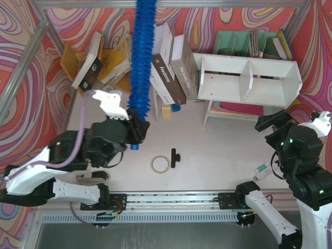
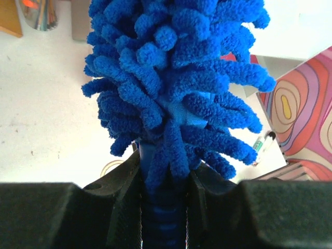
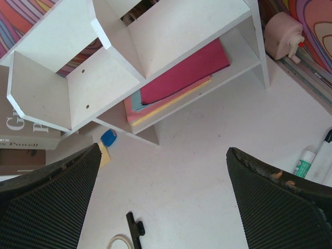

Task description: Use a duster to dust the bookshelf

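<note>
We see the left jaws shut tight around the slim handle of the duster [image 1: 142, 57], just below its fluffy blue head. From above, the duster reaches past the far edge of the picture, crossing in front of leaning books [image 1: 168, 78], left of the bookshelf [image 1: 249, 78] and apart from it. The bookshelf stands at the far right of the surface [image 1: 207, 150], with pink and yellow sheets [image 3: 181, 75] on its lower ledge. The right jaws gape wide and hold nothing, hovering over the surface near the bookshelf's front. A tape ring [image 1: 160, 164] and a black clip [image 1: 175, 157] lie between the arms.
</note>
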Available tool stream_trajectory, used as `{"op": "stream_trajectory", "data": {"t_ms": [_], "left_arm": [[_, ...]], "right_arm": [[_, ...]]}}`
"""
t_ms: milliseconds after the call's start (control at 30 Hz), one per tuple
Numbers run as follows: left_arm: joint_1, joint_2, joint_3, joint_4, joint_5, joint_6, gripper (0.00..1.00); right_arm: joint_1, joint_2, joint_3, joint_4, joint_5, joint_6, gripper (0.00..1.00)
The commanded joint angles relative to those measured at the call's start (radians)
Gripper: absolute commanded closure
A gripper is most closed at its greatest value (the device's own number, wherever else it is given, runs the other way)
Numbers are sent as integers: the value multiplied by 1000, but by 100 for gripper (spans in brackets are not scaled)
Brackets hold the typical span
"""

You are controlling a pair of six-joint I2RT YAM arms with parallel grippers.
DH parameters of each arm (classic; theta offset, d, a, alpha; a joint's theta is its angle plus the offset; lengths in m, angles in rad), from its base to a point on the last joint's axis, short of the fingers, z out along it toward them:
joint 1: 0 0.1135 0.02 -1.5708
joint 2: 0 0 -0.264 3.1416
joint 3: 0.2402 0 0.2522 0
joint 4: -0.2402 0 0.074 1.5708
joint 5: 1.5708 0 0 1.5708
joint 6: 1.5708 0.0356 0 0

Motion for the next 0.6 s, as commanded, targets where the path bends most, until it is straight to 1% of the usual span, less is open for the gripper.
{"op": "stream_trajectory", "data": {"t_ms": [0,167,267,367,567], "left_arm": [[3,-96,21,-61,-90,-11,100],[2,-159,-9,-124,-97,-69,100],[3,-196,-60,-159,-144,-128,100],[3,-219,-118,-164,-148,-159,100],[4,-186,-198,-190,-119,-235,100]], "right_arm": [[5,1,5,22,7,-1,6],[6,11,1,25,0,3,6],[6,14,2,29,-4,6,6],[6,20,7,33,-6,6,6],[6,39,20,35,-20,4,6]]}}
